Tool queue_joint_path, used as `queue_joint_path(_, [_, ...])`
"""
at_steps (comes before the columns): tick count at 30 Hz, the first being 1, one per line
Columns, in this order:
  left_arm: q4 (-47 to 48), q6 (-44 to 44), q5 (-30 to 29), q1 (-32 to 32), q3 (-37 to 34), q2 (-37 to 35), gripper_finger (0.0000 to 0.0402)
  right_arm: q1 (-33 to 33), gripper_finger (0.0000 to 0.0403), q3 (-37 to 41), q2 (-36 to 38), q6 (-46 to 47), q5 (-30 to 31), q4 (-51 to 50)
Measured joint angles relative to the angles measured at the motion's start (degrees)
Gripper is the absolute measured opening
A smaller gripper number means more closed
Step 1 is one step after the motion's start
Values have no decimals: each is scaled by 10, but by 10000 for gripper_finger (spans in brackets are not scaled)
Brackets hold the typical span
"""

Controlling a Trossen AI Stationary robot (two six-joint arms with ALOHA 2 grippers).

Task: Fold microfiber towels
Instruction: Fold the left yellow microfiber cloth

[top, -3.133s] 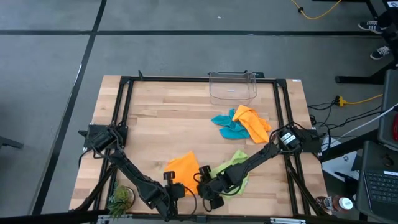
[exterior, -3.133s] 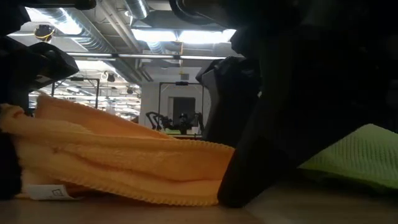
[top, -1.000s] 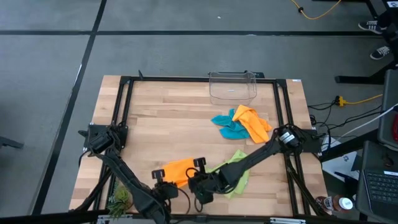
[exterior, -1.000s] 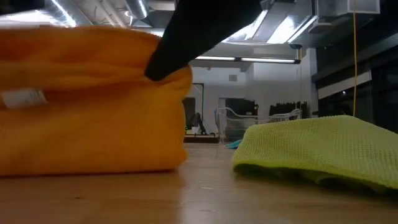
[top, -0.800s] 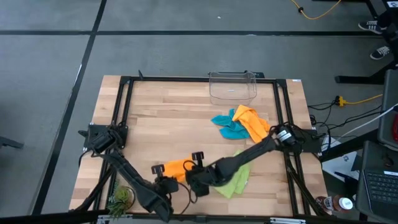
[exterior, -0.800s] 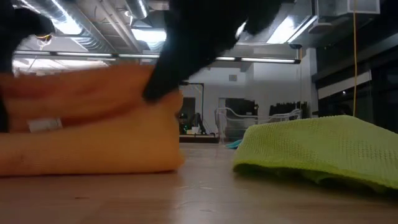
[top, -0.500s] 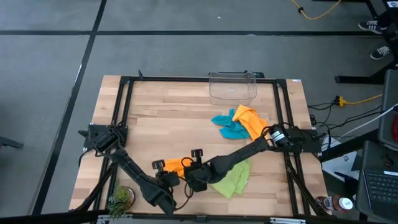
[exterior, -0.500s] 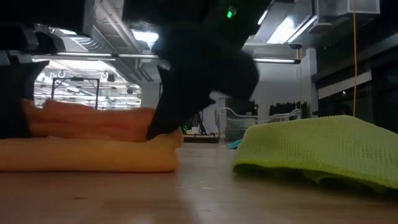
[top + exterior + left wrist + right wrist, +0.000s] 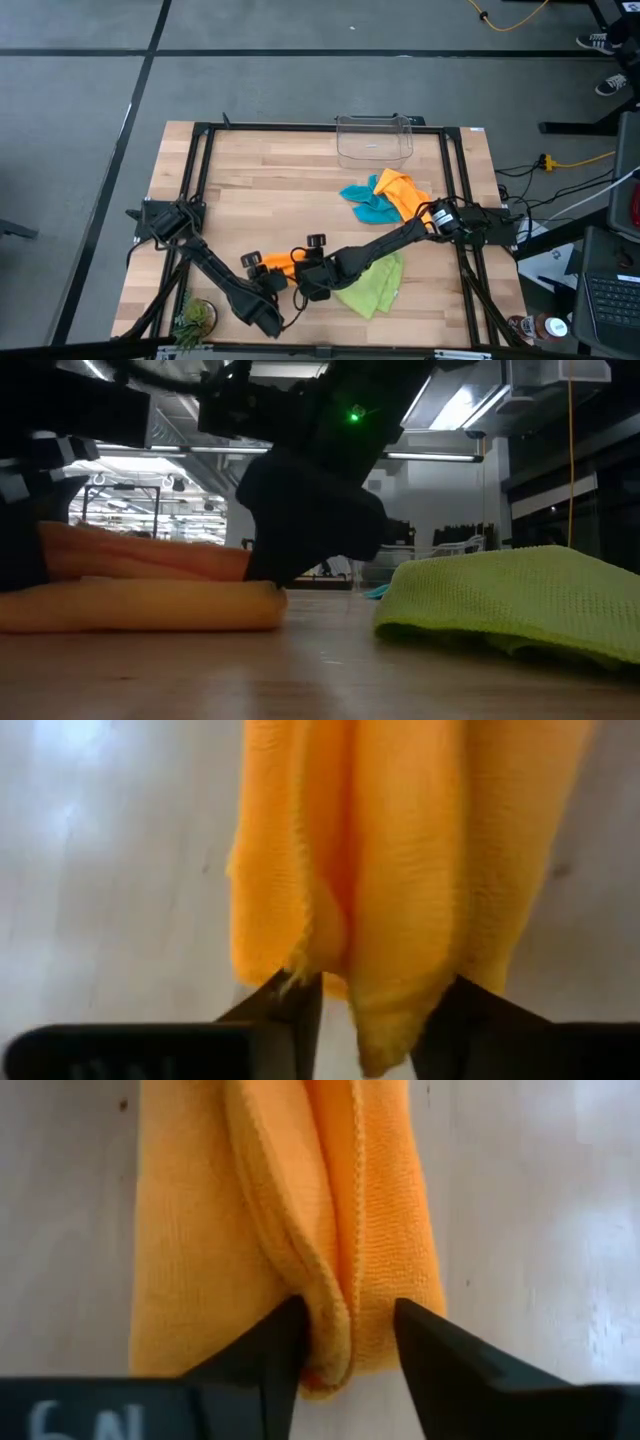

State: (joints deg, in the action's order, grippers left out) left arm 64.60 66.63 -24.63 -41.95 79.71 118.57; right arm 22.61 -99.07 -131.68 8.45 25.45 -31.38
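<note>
Orange towel, folded into a narrow strip, lies at lower centre of the high view, between the left gripper and the right gripper. Both wrist views show the jaws parted with cloth edges between the fingers, not pinched tight; left gripper, right gripper.

Risks, as judged:
- Upper layer stands proud of the lower one in the low view; it may spring open once the fingers clear.
- Fibres could snag on a fingertip and drag the strip askew as an arm withdraws.

Lime green towel lies just right of it, under the right arm. Teal towel and second orange towel are heaped right of centre.
</note>
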Motion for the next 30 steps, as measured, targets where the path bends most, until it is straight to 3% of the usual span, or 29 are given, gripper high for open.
queue_joint_path(6, [59, 42, -8, 1, -1, -28, 143, 0, 194, 0, 0, 0, 31, -1])
queue_joint_path(11, [75, 38, -8, -1, -1, -32, 141, 0, 190, 0, 1, 0, 42, -3])
queue_joint_path(17, [92, 39, -15, -1, 9, -32, 141, 0, 175, 0, 21, 0, 108, -18])
queue_joint_path(25, [163, 48, -18, -1, 41, -33, 141, 1, 169, 0, 39, -12, 111, -27])
queue_joint_path(30, [133, 37, -16, -6, 49, -33, 141, 4, 168, 0, 60, -11, 75, -44])
